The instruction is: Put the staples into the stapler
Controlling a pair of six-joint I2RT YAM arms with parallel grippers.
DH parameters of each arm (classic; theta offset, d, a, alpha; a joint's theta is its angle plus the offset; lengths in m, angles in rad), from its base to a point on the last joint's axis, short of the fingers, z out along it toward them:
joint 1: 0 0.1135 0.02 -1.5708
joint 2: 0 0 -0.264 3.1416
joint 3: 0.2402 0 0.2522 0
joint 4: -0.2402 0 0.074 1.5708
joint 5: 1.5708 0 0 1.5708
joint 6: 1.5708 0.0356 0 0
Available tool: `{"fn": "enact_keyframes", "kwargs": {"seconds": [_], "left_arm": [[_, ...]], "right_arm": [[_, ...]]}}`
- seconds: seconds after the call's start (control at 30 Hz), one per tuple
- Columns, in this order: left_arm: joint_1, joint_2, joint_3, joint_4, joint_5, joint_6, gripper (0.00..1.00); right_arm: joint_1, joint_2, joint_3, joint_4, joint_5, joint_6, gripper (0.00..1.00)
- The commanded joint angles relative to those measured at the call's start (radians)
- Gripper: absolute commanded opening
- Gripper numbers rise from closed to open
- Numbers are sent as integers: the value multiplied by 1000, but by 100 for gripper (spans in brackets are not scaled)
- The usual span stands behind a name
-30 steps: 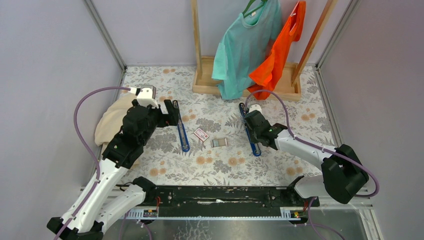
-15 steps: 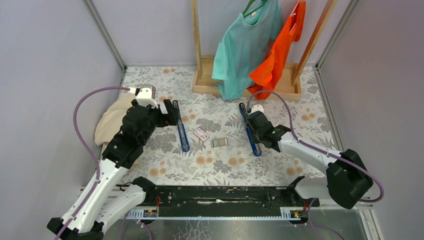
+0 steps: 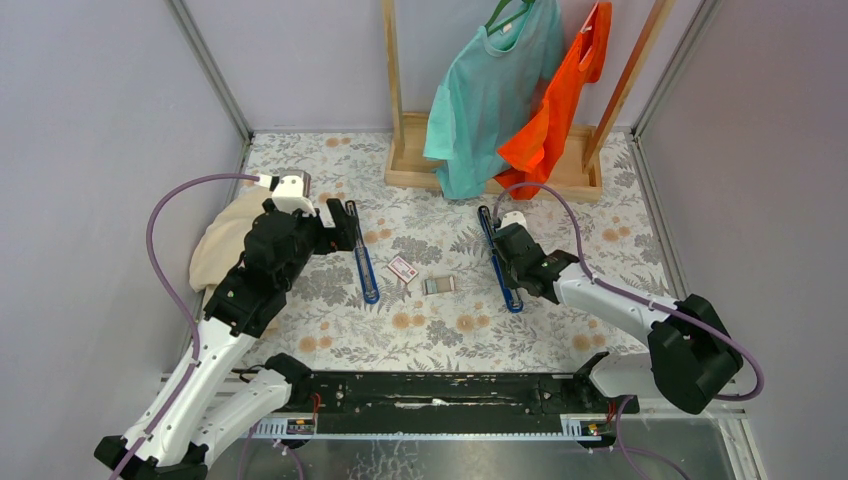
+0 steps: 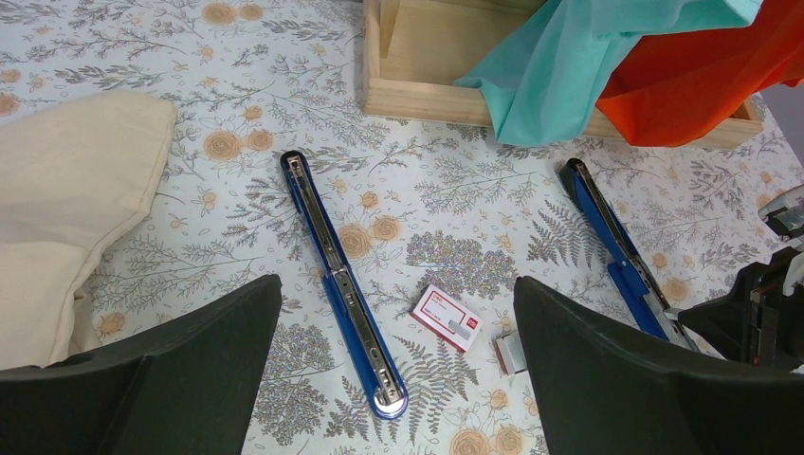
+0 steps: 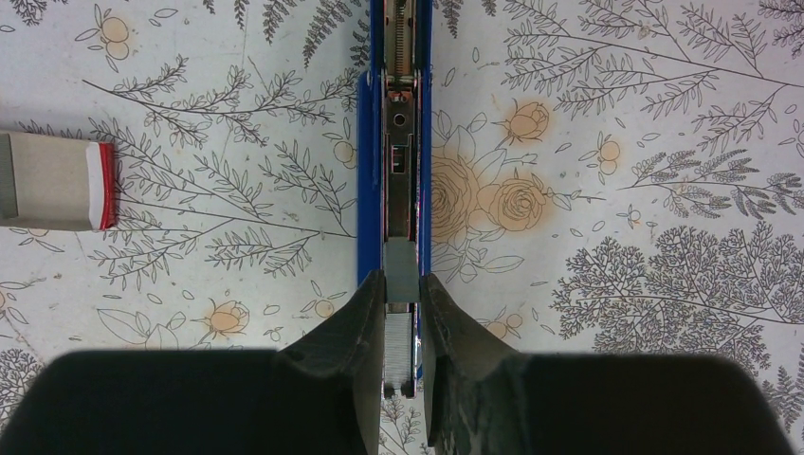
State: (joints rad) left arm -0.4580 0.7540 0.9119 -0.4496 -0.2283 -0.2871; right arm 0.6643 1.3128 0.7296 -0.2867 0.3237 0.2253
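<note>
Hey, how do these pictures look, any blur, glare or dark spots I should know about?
Top view: even soft light, floral table crisp. Left wrist view: left tool a dark featureless mass up close, left stapler sharp. Right wrist view: right stapler and grey strip sharp, right tool nearly black, little detail.

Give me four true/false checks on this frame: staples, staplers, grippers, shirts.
1. The staples lie on the table between the left stapler and the right stapler. True.
2. The left gripper is shut on the left stapler. False: its jaws are wide open and hold nothing.
3. The right gripper is closed on a grey strip in the right stapler's channel. True.
4. Both shirts lie flat on the table. False: the teal shirt and the orange shirt hang on the wooden rack.
</note>
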Motion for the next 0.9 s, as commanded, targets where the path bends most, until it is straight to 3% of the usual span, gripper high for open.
{"fn": "enact_keyframes", "kwargs": {"seconds": [0.0,0.23,0.6,0.87], "left_arm": [[6,-7,-10,32,5,-10,100],[7,-4,-9,33,8,-11,100],[10,-8,-9,33,8,-11,100],[12,-9,-11,32,8,-12,100]], "right_arm": [[-9,8,-2,26,-4,12,8],[-11,30,0,27,-7,21,10],[-14,41,2,11,-12,35,20],[-14,45,11,-6,-21,40,36]]}}
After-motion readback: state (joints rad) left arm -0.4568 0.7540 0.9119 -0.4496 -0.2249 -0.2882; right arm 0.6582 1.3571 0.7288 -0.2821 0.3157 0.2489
